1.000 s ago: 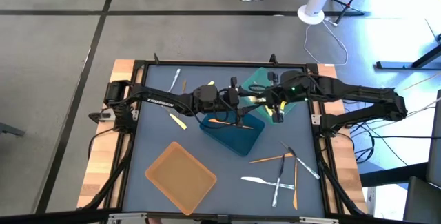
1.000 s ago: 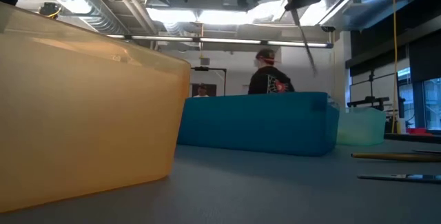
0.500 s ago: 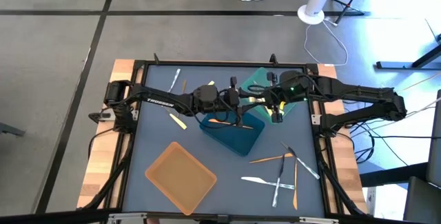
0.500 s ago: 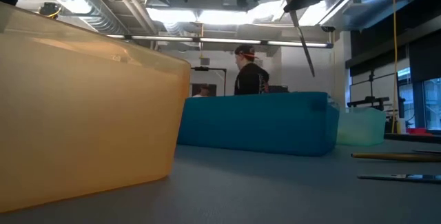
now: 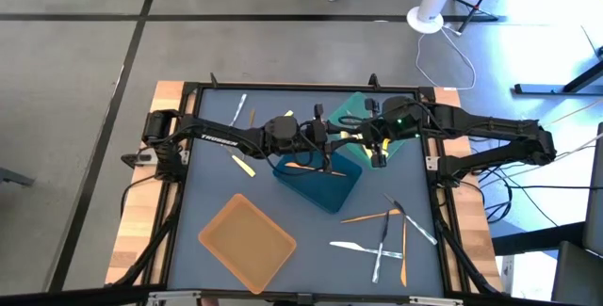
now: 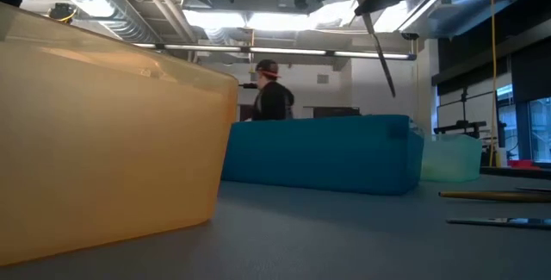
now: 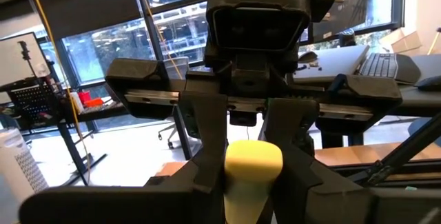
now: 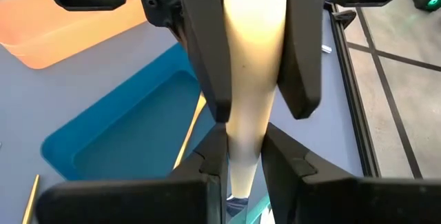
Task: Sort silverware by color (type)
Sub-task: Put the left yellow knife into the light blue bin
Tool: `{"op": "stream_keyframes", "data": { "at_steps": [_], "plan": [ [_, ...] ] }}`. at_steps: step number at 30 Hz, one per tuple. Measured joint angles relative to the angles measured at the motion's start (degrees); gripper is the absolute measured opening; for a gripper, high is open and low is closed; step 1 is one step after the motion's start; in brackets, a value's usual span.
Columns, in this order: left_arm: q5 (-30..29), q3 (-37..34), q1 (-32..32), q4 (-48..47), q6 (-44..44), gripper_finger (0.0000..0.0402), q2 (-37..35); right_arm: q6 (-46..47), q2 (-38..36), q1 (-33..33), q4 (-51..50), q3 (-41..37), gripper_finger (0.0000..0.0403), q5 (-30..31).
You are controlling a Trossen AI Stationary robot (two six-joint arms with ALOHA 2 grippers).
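Note:
A pale yellow piece of silverware [image 5: 353, 136] hangs in the air between my two grippers, over the blue tray [image 5: 325, 188] and the teal tray [image 5: 356, 110]. My left gripper [image 5: 337, 137] reaches in from the table's left and is shut on one end of it. My right gripper [image 5: 369, 140] comes from the right, slanting down, shut on the other end. An orange piece [image 5: 306, 166] lies in the blue tray. More silverware lies flat on the table at the far left [image 5: 242, 110] and near right [image 5: 382, 245]. My left gripper pinches the yellow piece's end [image 7: 253, 162] between its two fingers [image 8: 203, 58], coming level from the table's left and lying along the piece. The piece is clear of the trays. My right gripper pinches the other end [image 8: 242, 158] between its two fingers, slanting down from the table's right, also along the piece. The piece bridges the two grippers in the air.
An orange tray [image 5: 247, 240] sits at the near left and fills the left of the low view [image 6: 103, 133]. A yellow piece [image 5: 243, 165] lies left of the blue tray. A person [image 6: 271, 90] stands in the room behind.
Both arms and the yellow piece have kept still as far as the high and low views show. A person in the room beyond the table has walked toward the left.

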Motion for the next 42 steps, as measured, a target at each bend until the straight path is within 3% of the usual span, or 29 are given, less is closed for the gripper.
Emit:
{"op": "stream_keyframes", "data": {
  "at_steps": [6, 15, 19, 26, 31, 42],
  "plan": [
    [0.0, 0.0, 0.0, -0.1, 0.0, 0.0073, 0.0, 0.0, 0.0, 0.0, 0.0, 0.0, 0.0067, 0.0],
    [0.0, 0.0, 0.0, -0.1, 0.8, 0.0073, 0.0, 0.0, 0.0, 0.0, 0.1, 0.0, 0.0172, 0.1],
    [0.0, 0.0, 0.0, -0.1, 0.8, 0.0073, 0.0, -0.2, -0.3, 0.0, -1.2, 0.0, 0.0198, 1.1],
    [0.0, 0.0, 0.0, 0.0, 0.9, 0.0073, 0.0, -2.8, -6.2, 0.0, -8.1, 0.1, 0.0206, 10.5],
    [0.0, 0.8, 0.7, -0.6, 0.9, 0.0073, 0.1, -2.9, -11.9, 0.0, -10.7, 0.1, 0.0206, 12.6],
    [-0.5, 13.6, 3.8, -21.2, 8.2, 0.0073, 1.5, 2.1, -19.5, 0.0, -10.8, 0.1, 0.0207, 13.0]
  ]
}}
